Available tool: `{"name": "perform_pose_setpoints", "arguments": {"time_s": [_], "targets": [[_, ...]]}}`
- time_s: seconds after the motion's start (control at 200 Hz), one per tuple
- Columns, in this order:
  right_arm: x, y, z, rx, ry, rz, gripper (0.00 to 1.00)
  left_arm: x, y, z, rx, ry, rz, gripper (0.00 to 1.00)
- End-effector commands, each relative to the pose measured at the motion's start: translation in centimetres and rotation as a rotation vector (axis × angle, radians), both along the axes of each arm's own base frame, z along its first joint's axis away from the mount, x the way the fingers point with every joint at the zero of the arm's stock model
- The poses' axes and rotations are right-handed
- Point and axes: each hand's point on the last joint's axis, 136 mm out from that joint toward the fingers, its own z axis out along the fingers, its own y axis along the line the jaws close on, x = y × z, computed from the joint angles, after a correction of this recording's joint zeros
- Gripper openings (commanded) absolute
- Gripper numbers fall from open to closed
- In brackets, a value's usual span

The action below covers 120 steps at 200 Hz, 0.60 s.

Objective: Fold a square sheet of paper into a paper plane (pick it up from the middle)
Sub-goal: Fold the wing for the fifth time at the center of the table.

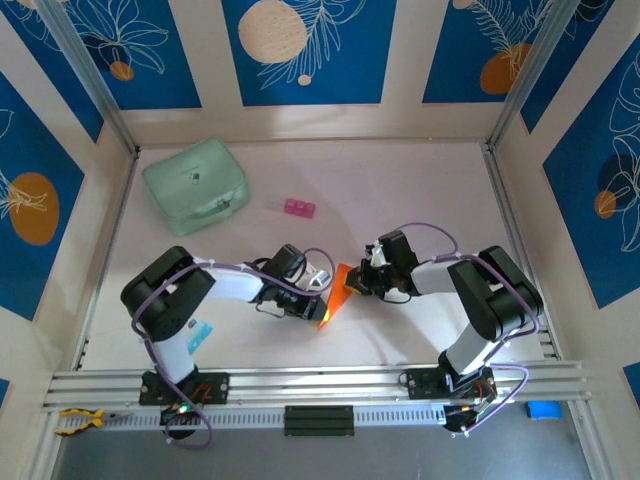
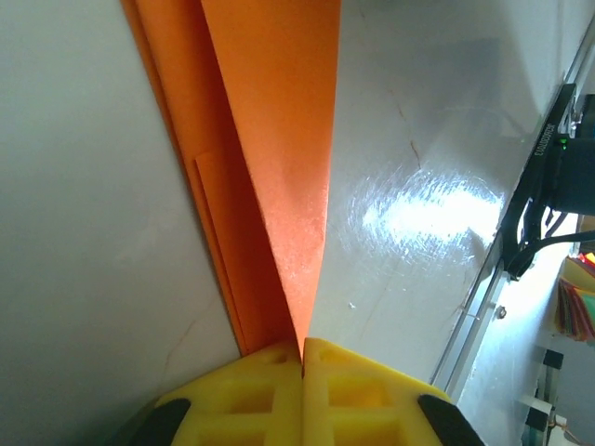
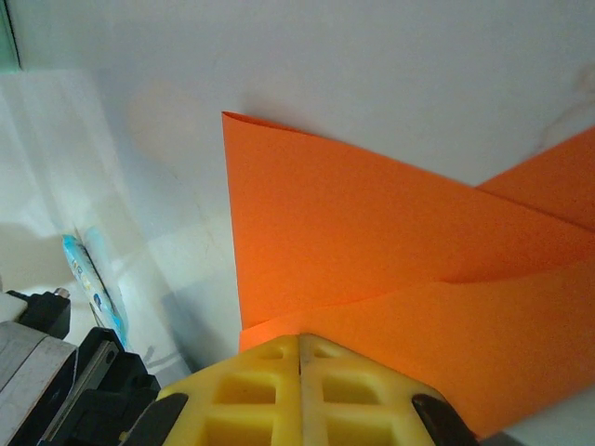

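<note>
My left hand [image 1: 322, 303] and my right hand [image 1: 356, 282] both pinch the folded orange paper [image 1: 338, 288] at the near middle of the bench [image 1: 420, 190].

I see a mint-green zip case [image 1: 196, 180] far left on the white surface [image 1: 420, 180] (lying flat), with a small pink block [image 1: 299, 207] near it to the right.

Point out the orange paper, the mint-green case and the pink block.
orange paper [image 1: 337, 290]: top view, middle of the folded sheet between the two arms.
mint-green case [image 1: 195, 180]: top view, centre of its top face.
pink block [image 1: 299, 207]: top view, its middle.
</note>
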Motion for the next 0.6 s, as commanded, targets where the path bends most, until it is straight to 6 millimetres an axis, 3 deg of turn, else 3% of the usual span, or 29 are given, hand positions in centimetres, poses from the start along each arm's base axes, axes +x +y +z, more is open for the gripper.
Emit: {"name": "perform_pose_setpoints", "arguments": {"time_s": [0.0, 0.16, 0.39, 0.48, 0.555, 0.595], "targets": [[-2.6, -3.0, -4.5, -0.182, 0.135, -0.048, 0.05, -2.3, 1.2, -0.9, 0.057, 0.056, -0.038, 0.00], [-2.7, -3.1, -4.6, -0.187, 0.137, -0.051, 0.05, -2.7, 1.3, -1.0, 0.069, 0.057, -0.046, 0.09], [-2.8, -3.3, -4.8, -0.194, 0.141, -0.057, 0.05, -3.1, 2.1, -1.2, 0.098, 0.060, -0.040, 0.12], [-2.7, -3.4, -4.8, -0.194, 0.141, -0.057, 0.05, -3.5, 2.3, -1.3, 0.102, 0.068, -0.043, 0.11], [-2.8, -3.4, -4.9, -0.196, 0.143, -0.055, 0.05, -3.7, 2.4, -1.4, 0.096, 0.071, -0.045, 0.00], [-2.8, -3.4, -4.9, -0.198, 0.142, -0.057, 0.05, -3.8, 2.5, -1.5, 0.098, 0.076, -0.047, 0.00]]}}
